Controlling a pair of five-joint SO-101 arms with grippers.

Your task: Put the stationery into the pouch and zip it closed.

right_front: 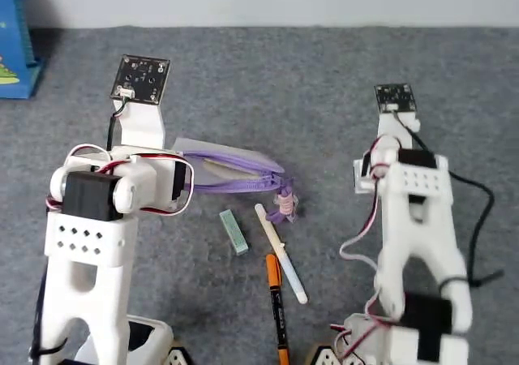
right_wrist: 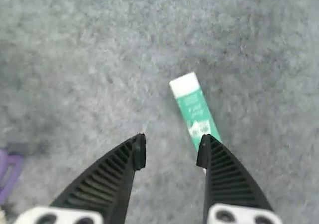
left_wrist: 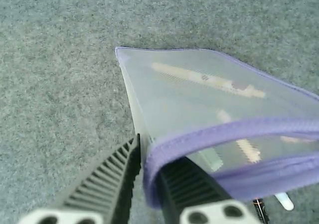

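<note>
The translucent pouch (right_front: 231, 170) with a purple zip rim is lifted at one end, its mouth facing the stationery. My left gripper (left_wrist: 147, 176) is shut on the pouch's purple rim (left_wrist: 199, 139). Pale pen-like shapes (left_wrist: 204, 78) show through its wall; I cannot tell whether they are inside or beneath. On the carpet lie a green eraser (right_front: 233, 232), a white pen (right_front: 280, 253) and an orange pen (right_front: 277, 308). My right gripper (right_wrist: 172, 147) hangs open above the carpet, with the eraser (right_wrist: 194, 115) just beyond its fingertips and slightly to one side.
A purple zip charm (right_front: 284, 205) dangles at the pouch's end near the white pen. A blue box (right_front: 15, 53) stands at the far left edge. Grey carpet (right_front: 324, 81) covers the table.
</note>
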